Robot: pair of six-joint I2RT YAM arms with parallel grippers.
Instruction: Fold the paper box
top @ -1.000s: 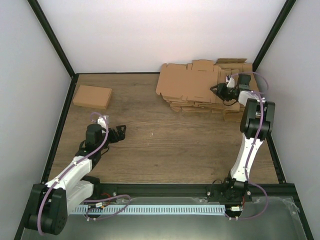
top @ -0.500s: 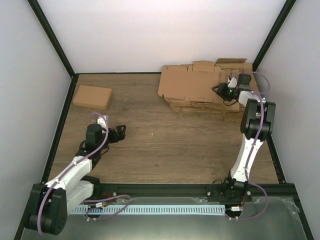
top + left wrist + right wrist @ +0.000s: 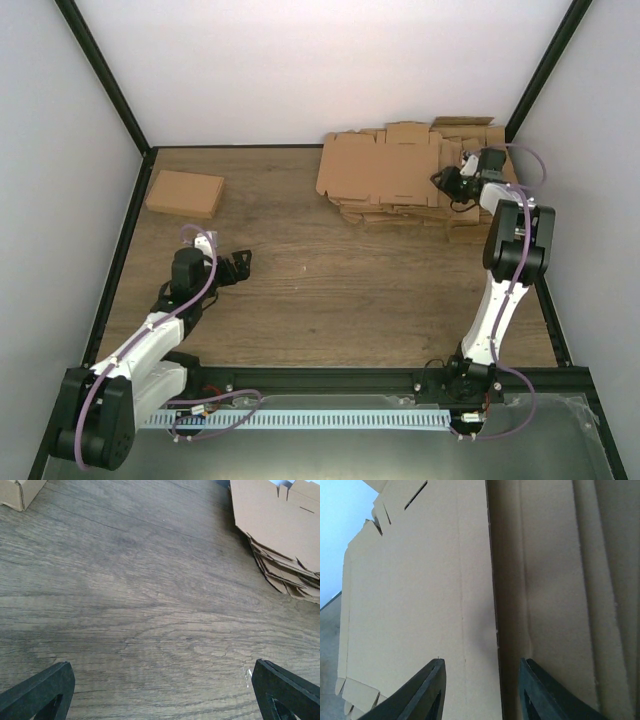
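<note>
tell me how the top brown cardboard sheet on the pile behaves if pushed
The flat brown die-cut cardboard sheet looks thin, probably light. Its crease lines suggest it flops when lifted. Resting on the pile, it likely slides.

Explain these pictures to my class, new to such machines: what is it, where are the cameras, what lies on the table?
Two robot arms, left and right, are bolted at the near edge of the table. One camera looks down from above; one sits on each wrist. The left end effector is open above bare wood. The right end effector, fingers apart, is at the top sheet of a pile of flat cardboard; nothing is clearly held. A folded box lies far left.
</note>
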